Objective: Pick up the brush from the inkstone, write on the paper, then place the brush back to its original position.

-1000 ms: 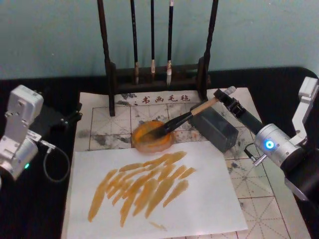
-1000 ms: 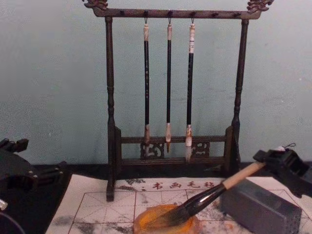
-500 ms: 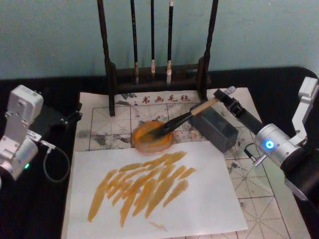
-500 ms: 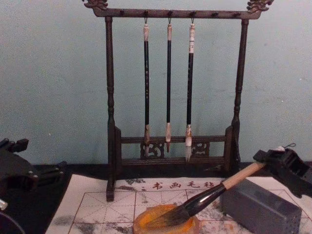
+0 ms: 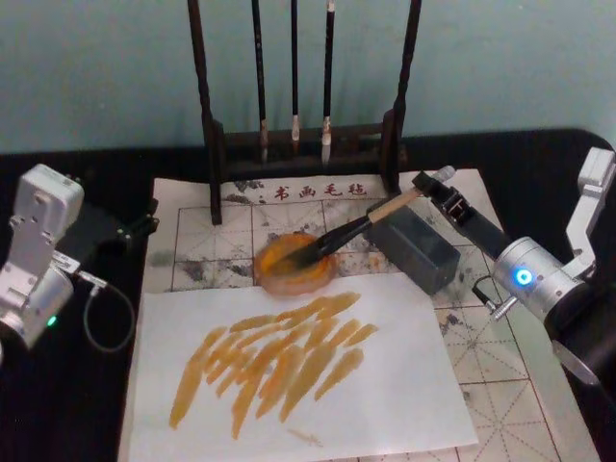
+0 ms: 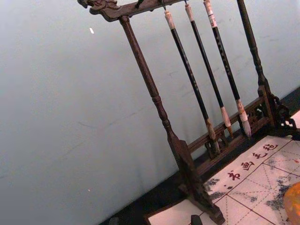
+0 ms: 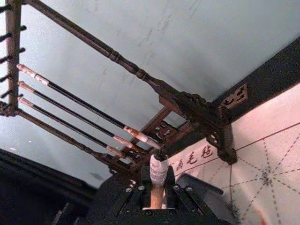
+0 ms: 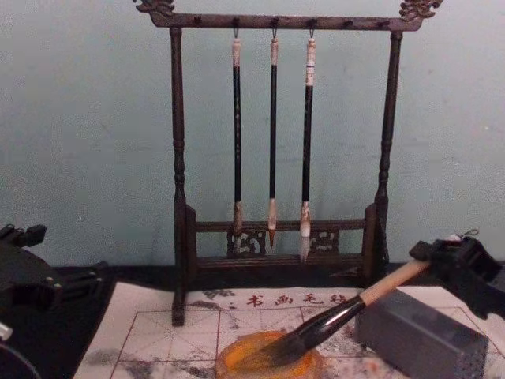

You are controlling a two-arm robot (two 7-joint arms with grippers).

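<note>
Hardly anything had moved since a second earlier: the right arm had drifted a touch toward the right edge of the head view. The brush [image 5: 351, 229] kept the same slant, with its dark bushy tip resting in the inkstone [image 5: 294, 262].

The right claw [image 5: 435, 183] was closed on the upper end of the brush's tan handle, just below the white end cap. From there the brush sloped down and to the left. Its handle passed over the top corner of a grey rectangular block [image 5: 419, 248]; whether the two touched could not be told.

The inkstone, a round shallow orange dish, sat on the paper [image 5: 207, 241], just left of the block. The paper was an off-white sheet with red grid lines, grey ink smudges and a row of red characters along its far edge.

Nearer the robot, a plain white sheet [image 5: 404, 385] lay over the paper. It was marked with a cluster of slanting orange-brown strokes [image 5: 279, 361].

At the far edge of the paper stood a dark wooden rack [image 5: 202, 96]. Three thin brushes [image 5: 295, 67] hung from it side by side, tips down.

The left arm was parked at the left side of the black surface [image 5: 67, 414]. The left claw [image 5: 130, 229] sat near the paper's left edge, well apart from the brush. It was open.
</note>
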